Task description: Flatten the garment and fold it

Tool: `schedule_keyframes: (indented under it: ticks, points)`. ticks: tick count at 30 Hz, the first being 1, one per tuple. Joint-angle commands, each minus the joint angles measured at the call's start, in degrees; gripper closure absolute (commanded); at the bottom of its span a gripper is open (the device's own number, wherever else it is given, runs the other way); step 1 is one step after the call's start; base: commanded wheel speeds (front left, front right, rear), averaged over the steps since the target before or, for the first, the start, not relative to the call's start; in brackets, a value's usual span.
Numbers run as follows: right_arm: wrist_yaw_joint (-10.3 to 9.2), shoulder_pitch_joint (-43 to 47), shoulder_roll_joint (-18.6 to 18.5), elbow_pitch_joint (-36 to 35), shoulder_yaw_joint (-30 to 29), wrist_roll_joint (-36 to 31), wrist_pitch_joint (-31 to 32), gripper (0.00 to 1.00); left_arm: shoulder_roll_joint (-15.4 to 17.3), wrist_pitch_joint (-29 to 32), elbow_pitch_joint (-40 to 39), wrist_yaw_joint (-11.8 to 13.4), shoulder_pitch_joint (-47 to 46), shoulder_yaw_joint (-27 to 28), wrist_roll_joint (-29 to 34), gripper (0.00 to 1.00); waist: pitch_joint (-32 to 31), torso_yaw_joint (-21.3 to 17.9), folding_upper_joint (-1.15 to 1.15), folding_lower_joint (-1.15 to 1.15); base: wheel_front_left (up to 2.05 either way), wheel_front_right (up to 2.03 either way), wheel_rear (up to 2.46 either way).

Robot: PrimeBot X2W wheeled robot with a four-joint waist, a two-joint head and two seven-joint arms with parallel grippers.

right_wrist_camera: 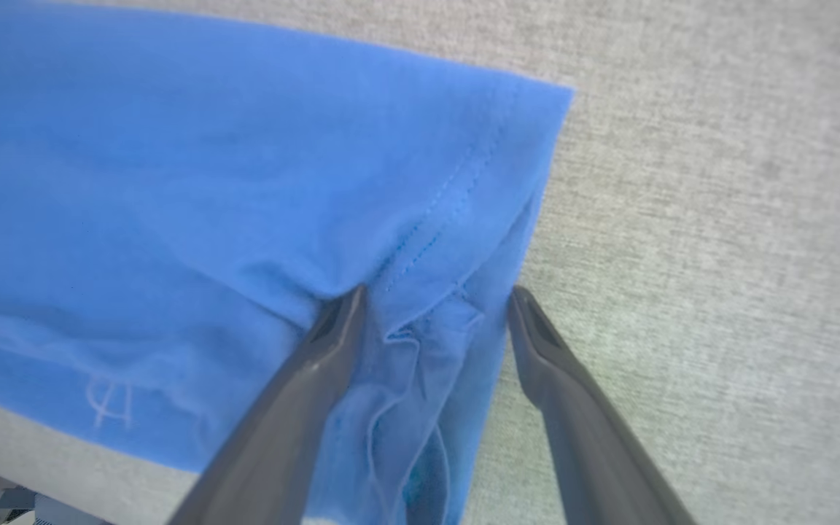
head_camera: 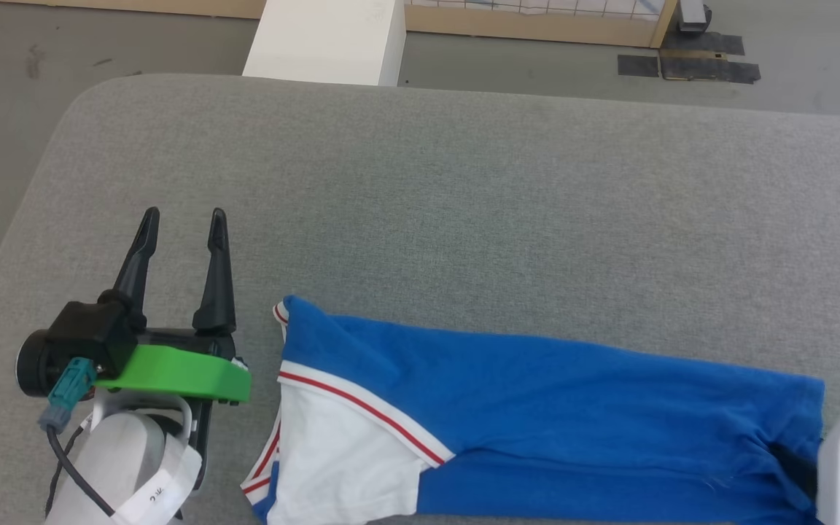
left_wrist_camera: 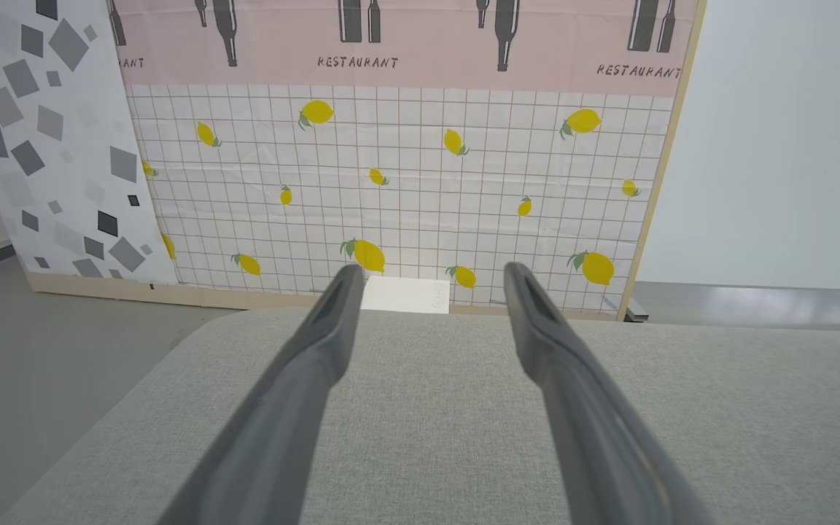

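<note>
Grey surface [head_camera: 464, 182], near edge — jersey [head_camera: 537, 394] lies lengthwise left to right; right gripper [right_wrist_camera: 434, 292], jaws spread, straddles its right-end hem — left gripper [head_camera: 184, 213] hovers spread, empty, beside the left end.

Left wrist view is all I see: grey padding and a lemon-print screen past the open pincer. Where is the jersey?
Observer: The blue jersey lies on the grey padded surface, to the right of your left pincer and apart from it.
Operator: Where's the right pincer?
Observer: The right pincer stands open with the jersey's hemmed right-end corner between its fingers.
Operator: How is the jersey lying?
Observer: As a long band, its white panel with red-striped trim at the left end.
</note>
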Motion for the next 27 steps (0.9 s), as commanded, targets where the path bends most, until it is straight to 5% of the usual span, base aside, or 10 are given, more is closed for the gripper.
schedule_keyframes:
  ticks: [1,8,9,10,11,18,27]
  points:
    - [-0.05,-0.8,1.4,0.8,2.3,1.1,0.0,0.00,-0.7,-0.3,0.5,-0.8,-0.4,0.7,1.2,0.00,0.0,-0.2,0.00,0.00,0.00,0.00,0.00]
    - [-0.05,-2.4,1.4,2.1,5.4,1.8,0.5,0.00,-3.2,-0.3,2.0,-3.1,0.0,3.1,4.2,0.00,-0.2,-0.1,0.00,0.00,0.00,0.00,0.00]
    - [-0.05,-2.5,1.2,2.5,5.3,1.7,0.7,0.59,-3.6,-0.3,2.2,-3.4,0.1,3.5,4.5,0.00,-0.2,-0.1,0.00,0.00,0.00,0.00,0.00]
    - [-0.05,-2.6,1.1,2.8,5.3,1.5,0.7,0.74,-3.7,-0.3,2.4,-3.6,0.1,3.7,4.8,0.00,-0.2,0.0,0.00,0.00,0.00,0.00,0.00]
    - [-0.05,-2.8,1.0,3.1,5.1,1.5,0.8,1.00,-4.1,-0.3,2.4,-3.9,0.1,4.1,5.0,0.00,-0.2,0.0,0.00,0.00,0.00,0.00,0.00]
    - [-0.05,-3.5,0.5,4.8,1.3,0.7,1.0,1.00,-5.6,-0.3,3.0,-5.6,0.9,6.1,6.6,0.00,-0.7,-0.4,0.00,0.00,0.00,0.00,0.00]
    - [-0.05,-2.9,-2.0,8.8,-10.4,-3.6,1.3,1.00,-7.4,-0.3,3.6,-7.3,1.6,8.0,7.7,0.00,-1.1,-0.6,0.00,0.00,0.00,0.00,0.00]
